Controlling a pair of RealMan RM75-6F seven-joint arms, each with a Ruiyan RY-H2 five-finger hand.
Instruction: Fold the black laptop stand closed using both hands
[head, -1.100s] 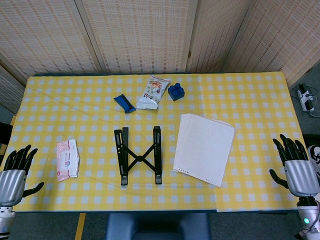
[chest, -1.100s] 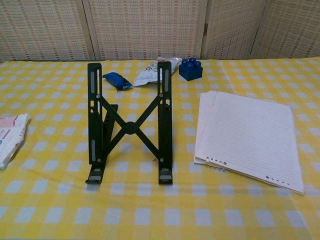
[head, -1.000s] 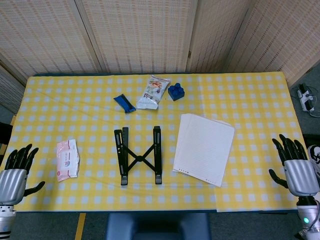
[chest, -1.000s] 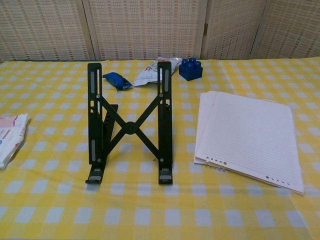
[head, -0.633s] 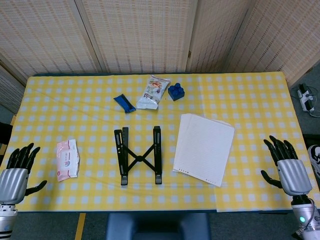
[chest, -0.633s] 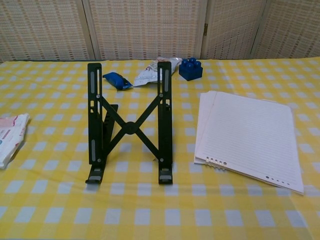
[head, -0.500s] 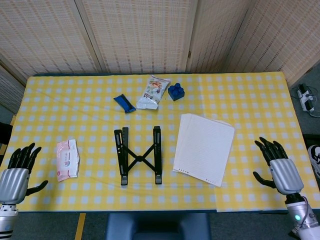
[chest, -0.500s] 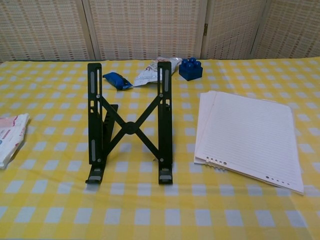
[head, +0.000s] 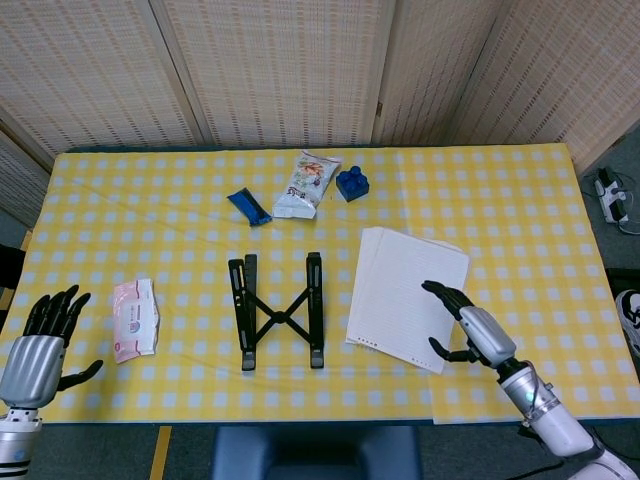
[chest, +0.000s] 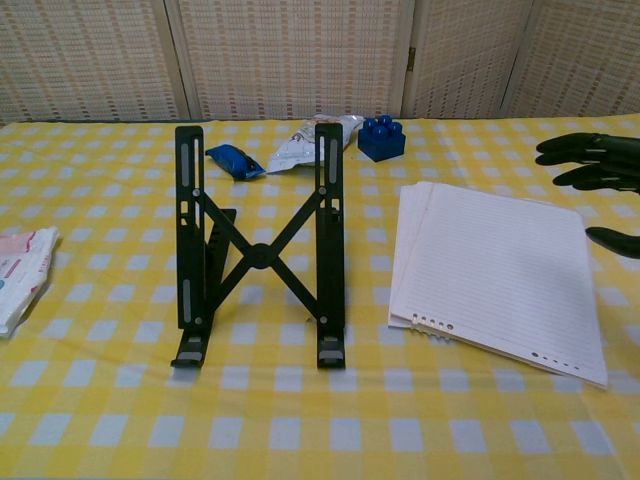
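Observation:
The black laptop stand (head: 277, 312) (chest: 258, 252) stands unfolded at the table's middle, its two rails joined by an X-shaped brace. My right hand (head: 467, 330) (chest: 600, 170) hovers open over the right edge of the lined paper, well to the right of the stand, fingers spread and pointing left. My left hand (head: 38, 342) stays open at the front left corner of the table, left of the pink packet and far from the stand. The chest view does not show it.
A stack of lined paper (head: 408, 295) (chest: 495, 270) lies right of the stand. A pink tissue packet (head: 134, 318) lies to its left. Behind it sit a blue wrapper (head: 248, 206), a snack bag (head: 308, 183) and a blue toy brick (head: 351, 183).
My right hand has swung in from the table's right edge to above the paper's right side. The left hand has barely shifted. The stand has not moved.

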